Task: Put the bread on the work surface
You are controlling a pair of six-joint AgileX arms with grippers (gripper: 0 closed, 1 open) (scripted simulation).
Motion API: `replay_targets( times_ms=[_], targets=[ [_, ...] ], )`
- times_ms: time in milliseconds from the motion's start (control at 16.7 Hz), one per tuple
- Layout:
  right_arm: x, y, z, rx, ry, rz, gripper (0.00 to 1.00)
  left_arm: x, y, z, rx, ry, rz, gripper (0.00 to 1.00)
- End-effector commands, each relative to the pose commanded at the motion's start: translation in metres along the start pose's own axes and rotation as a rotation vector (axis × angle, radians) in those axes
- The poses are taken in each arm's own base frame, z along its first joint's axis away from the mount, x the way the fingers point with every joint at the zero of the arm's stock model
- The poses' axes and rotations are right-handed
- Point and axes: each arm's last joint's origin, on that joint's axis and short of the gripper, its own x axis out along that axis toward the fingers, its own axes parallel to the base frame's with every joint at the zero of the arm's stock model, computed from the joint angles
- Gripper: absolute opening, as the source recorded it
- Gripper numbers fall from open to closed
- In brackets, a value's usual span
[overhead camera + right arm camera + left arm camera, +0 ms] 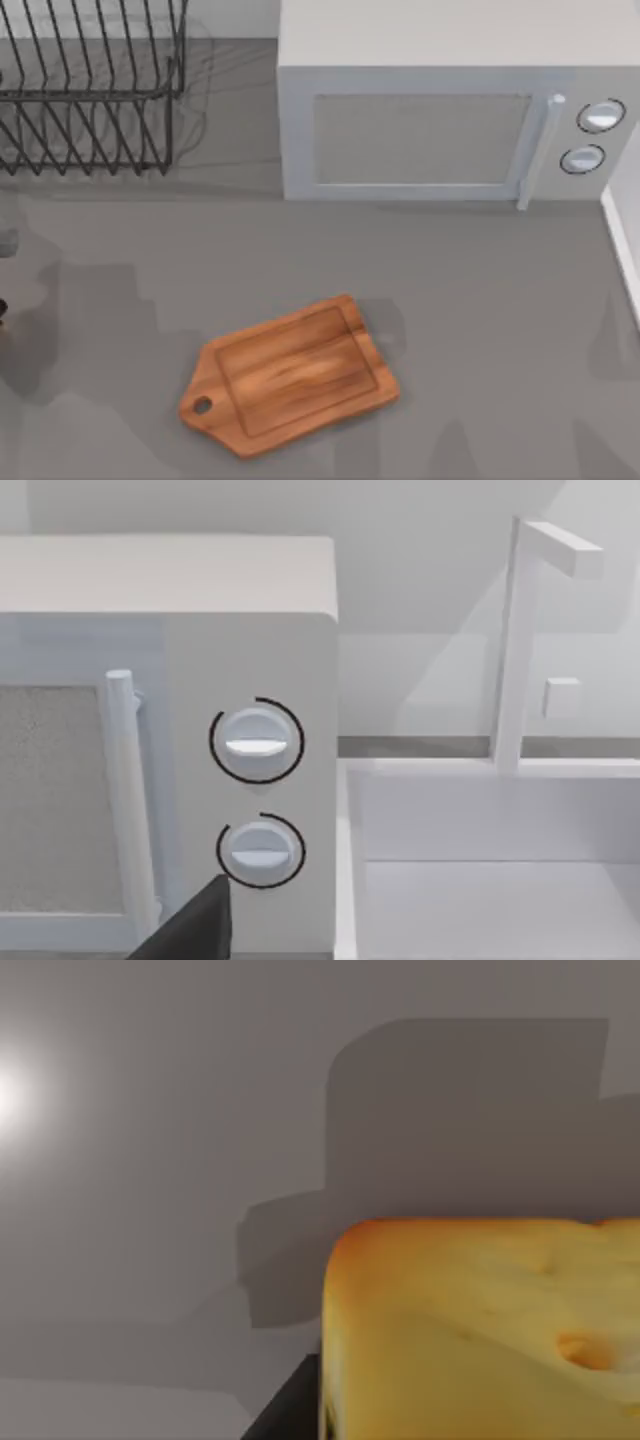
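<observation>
— Where did the work surface (290, 375) lie?
— Bare on the grey worktop (480, 300), long axis slanting, handle toward the top view's lower left, before the microwave (450, 110) and dish rack (90, 85).
— And the bread (480, 1330)?
— Close against the left wrist camera; either hand's state could not be told.

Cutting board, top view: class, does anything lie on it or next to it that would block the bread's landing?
Nothing visible does. The cutting board is bare, with open table on every side. The bread shows close up in the left wrist view.
</observation>
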Motion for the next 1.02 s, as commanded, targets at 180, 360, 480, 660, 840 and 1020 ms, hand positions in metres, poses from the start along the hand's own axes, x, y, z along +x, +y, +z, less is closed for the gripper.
replay_targets(
  times_ms=[180, 360, 480, 660, 840, 1020],
  targets=[
    [0.0, 0.0, 0.0, 0.0, 0.0, 0.0, 1.0, 0.0, 0.0, 0.0, 0.0, 0.0, 0.0, 0.0],
    [0.0, 0.0, 0.0, 0.0, 0.0, 0.0, 1.0, -0.005, 0.001, 0.001, 0.002, -0.004, 0.003, 0.0],
    [0.0, 0.0, 0.0, 0.0, 0.0, 0.0, 1.0, -0.02, 0.003, 0.004, 0.006, -0.004, 0.004, 0.0],
    [0.0, 0.0, 0.0, 0.0, 0.0, 0.0, 1.0, -0.052, 0.003, 0.004, 0.009, 0.011, -0.013, 0.0],
    [0.0, 0.0, 0.0, 0.0, 0.0, 0.0, 1.0, -0.088, 0.001, 0.001, 0.004, 0.008, -0.009, 0.0],
    [0.0, 0.0, 0.0, 0.0, 0.0, 0.0, 1.0, -0.101, 0.0, 0.0, 0.003, -0.002, 0.001, 0.0]
  ],
)
